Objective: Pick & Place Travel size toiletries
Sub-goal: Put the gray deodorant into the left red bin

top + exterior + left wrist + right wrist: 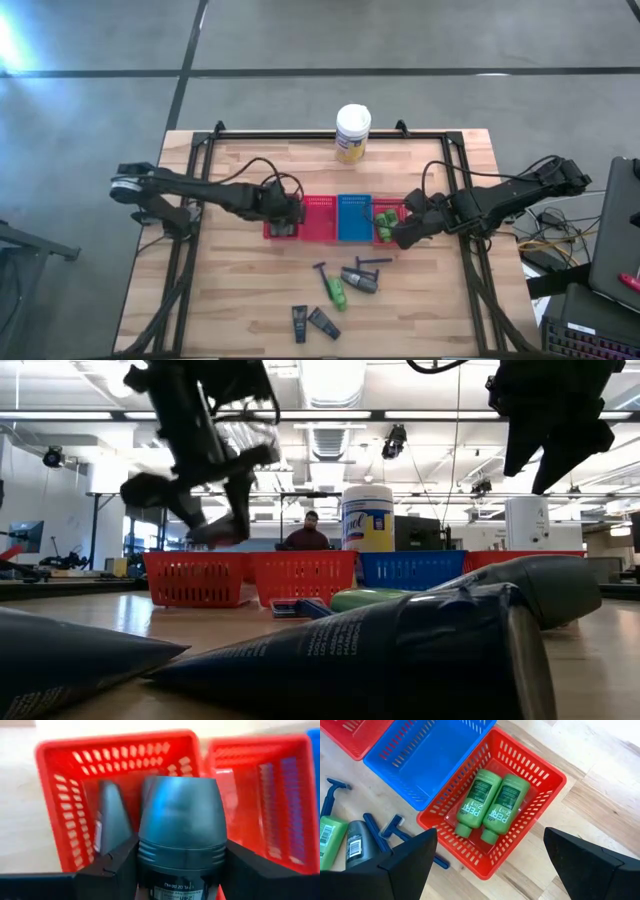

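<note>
Holding a grey bottle (181,845) clamped between its fingers (107,872), the left hand (287,212) hangs over the leftmost red tray (60,810), where other grey bottles (111,817) already lie. The right hand (405,234) hovers spread wide and empty above the rightmost red tray (540,795), which holds two green bottles (490,805) lying side by side. A blue tray (354,216) and a second red tray (318,218) sit between them in the row.

Loose on the tabletop (240,290) nearer the front are a green bottle (336,294), another grey bottle (358,280), two black tubes (311,320) and thin razors (372,263).

The risk, as I judge it, lies in the release: the left tray looks crowded, so the bottle could land on its neighbours, tip, or catch the tray wall and roll out. A drop from too high would make that likelier.
</note>
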### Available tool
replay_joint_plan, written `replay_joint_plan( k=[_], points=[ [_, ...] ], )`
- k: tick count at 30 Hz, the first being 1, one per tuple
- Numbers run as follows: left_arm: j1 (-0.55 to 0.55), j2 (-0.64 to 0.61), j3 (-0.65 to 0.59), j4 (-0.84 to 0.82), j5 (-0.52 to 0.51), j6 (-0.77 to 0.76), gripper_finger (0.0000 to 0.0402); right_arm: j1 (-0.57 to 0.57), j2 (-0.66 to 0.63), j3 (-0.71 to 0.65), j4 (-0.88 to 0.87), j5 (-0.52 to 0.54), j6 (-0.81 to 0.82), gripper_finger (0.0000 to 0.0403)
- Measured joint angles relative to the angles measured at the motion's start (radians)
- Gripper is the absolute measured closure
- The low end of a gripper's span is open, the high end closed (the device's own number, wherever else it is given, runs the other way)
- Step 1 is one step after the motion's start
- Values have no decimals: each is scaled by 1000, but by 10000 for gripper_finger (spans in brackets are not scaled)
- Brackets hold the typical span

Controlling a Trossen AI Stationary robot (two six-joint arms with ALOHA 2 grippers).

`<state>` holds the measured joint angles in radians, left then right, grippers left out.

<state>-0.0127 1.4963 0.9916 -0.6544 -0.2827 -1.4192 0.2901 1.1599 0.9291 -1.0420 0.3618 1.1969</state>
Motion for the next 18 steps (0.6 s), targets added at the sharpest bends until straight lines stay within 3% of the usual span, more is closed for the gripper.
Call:
replay_joint_plan(
  k=[7, 13, 15, 18],
  points=[
    [2, -5, -8, 60, -106, -3, 128, 0, 0, 0, 0, -1, 0, 39],
    [-1, -8, 0, 52, -84, 56, 105, 0, 0, 0, -1, -3, 0, 39],
    [-31, -12, 33, 99, -88, 195, 105, 0, 0, 0, -1, -4, -1, 39],
    [-137, -11, 107, 266, -41, 633, 112, 0, 0, 0, -2, -13, -23, 39]
  ],
)
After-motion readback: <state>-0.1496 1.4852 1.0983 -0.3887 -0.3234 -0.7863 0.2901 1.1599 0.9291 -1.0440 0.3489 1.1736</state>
